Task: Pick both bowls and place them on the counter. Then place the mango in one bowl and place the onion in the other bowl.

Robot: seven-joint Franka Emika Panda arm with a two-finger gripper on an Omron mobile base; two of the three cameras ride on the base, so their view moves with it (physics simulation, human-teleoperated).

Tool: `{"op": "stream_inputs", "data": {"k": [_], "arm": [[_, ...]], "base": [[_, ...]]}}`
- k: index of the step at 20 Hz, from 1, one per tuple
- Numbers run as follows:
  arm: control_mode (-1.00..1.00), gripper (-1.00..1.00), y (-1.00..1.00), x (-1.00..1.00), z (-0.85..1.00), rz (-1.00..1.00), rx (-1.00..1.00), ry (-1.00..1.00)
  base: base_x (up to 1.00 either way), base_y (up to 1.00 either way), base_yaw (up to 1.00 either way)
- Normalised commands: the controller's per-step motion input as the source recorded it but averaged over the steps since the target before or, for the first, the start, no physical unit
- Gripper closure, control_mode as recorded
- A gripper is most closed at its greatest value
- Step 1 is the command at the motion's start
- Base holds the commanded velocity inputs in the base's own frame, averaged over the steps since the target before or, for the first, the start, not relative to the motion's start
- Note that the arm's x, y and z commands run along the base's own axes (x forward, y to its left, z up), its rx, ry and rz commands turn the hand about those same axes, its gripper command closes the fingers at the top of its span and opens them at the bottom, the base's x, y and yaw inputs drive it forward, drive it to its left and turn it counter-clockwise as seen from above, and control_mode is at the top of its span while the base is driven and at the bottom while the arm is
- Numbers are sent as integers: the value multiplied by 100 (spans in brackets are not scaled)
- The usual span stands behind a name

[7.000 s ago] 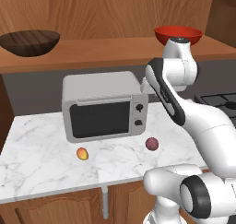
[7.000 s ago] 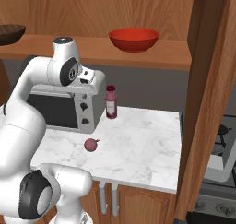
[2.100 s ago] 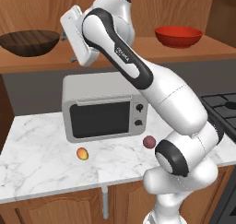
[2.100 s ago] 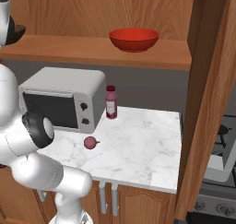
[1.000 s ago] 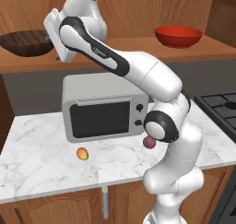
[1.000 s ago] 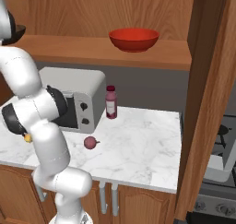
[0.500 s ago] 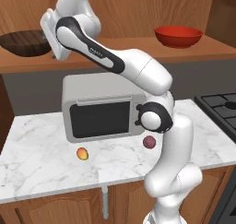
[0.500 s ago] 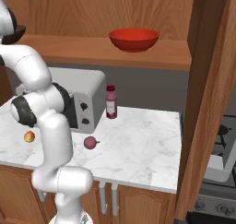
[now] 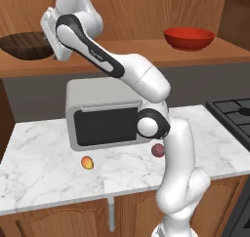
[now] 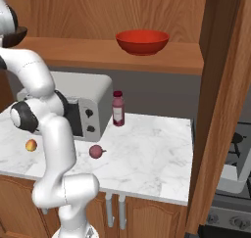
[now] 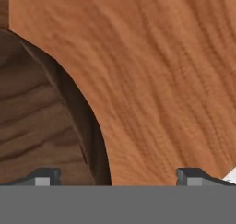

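Reaching up to the far-left end of the shelf (image 9: 122,53), the gripper (image 11: 117,174) hovers with jaws wide apart over the rim of the brown bowl (image 9: 24,44), so the next move seems to be straddling that rim and closing.

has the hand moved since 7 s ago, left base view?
Yes. The hand swung from below the red bowl leftward along the shelf, and now sits open beside the dark wooden bowl.
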Motion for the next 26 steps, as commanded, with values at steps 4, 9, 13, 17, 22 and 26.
{"op": "stream_inputs", "data": {"k": [4, 9, 13, 17, 22, 26], "arm": [[-100, -100, 0, 4, -1, 0, 0, 0], [-100, 100, 1, 2, -7, 0, 0, 0], [-100, 100, 4, 0, -13, 0, 0, 1], [-100, 100, -4, -4, -13, 0, 2, 3], [-100, 100, -11, -21, -7, 0, 6, 0], [-100, 100, -9, -38, 0, 0, 10, 0]], "base": [[0, 0, 0], [0, 0, 0], [0, 0, 0], [0, 0, 0], [0, 0, 0], [0, 0, 0]]}}
